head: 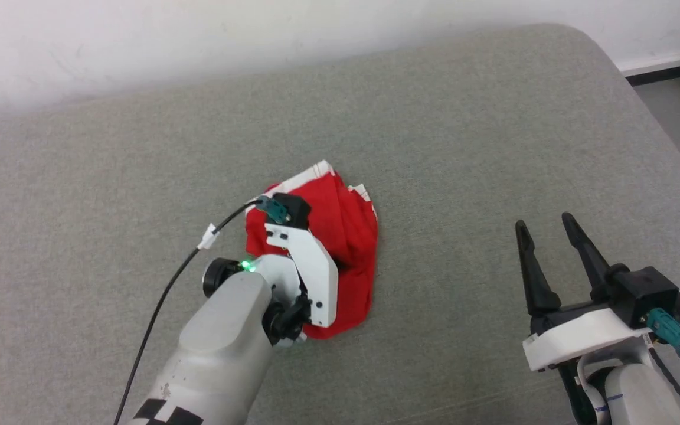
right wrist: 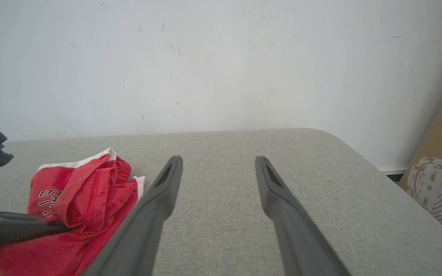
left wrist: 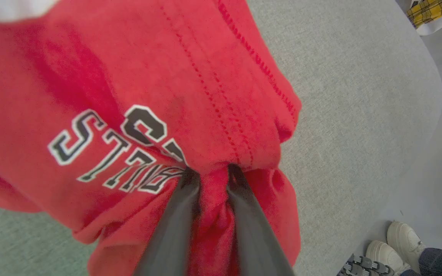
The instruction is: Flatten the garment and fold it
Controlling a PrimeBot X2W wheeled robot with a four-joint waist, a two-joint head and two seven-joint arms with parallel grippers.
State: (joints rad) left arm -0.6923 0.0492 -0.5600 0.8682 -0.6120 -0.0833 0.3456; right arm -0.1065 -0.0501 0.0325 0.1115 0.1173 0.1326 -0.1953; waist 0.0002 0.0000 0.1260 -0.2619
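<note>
Shorts made of soft red cloth with white trim [head: 349,236] lie in a crumpled heap on a big grey cloth-covered cushion [head: 464,118], near its middle and a bit to the left. In the left wrist view, dark letters with white edges show on the shorts. They are upside down and partly tucked into a fold.

The left gripper [left wrist: 209,172] reaches into the heap from the near left side. Its two dark fingers [left wrist: 171,230] are close together and pinch a fold of the red cloth between them.

The right gripper [head: 543,223] is off to the right, well apart from the shorts, over bare cushion. Its fingers are spread wide and hold nothing.

A thin black cable [head: 163,295] runs along the left arm. A white wall [head: 198,41] stands behind the far edge of the cushion. At the far right, a brown cardboard sheet [right wrist: 439,161] leans by the wall. A person's white shoes [left wrist: 395,243] stand on the floor beside the cushion.
</note>
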